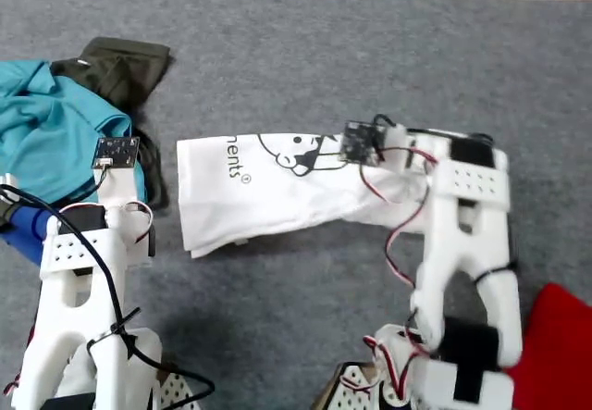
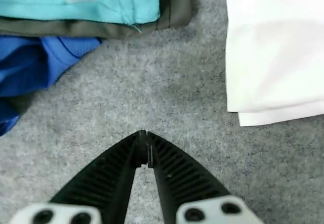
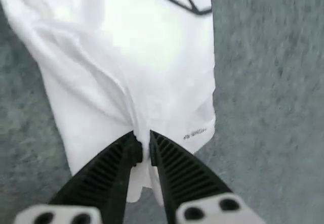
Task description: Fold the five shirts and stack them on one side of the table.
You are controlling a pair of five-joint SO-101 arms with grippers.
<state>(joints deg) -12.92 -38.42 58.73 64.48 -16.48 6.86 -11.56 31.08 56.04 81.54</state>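
White cotton T-shirt with black print [image 1: 268,188] lies mid-frame on the grey felt worktop [image 1: 370,58], long axis left–right, with right jaws clamped on its frame-right end and left jaws together, empty, just off its frame-left edge.

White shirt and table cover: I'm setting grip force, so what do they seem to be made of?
White shirt: thin, matte knit cloth, probably cotton; it creases softly and bunches where the right gripper pinches it. Table cover: grey felt or short-pile carpet, judging by its fuzzy, flecked surface.
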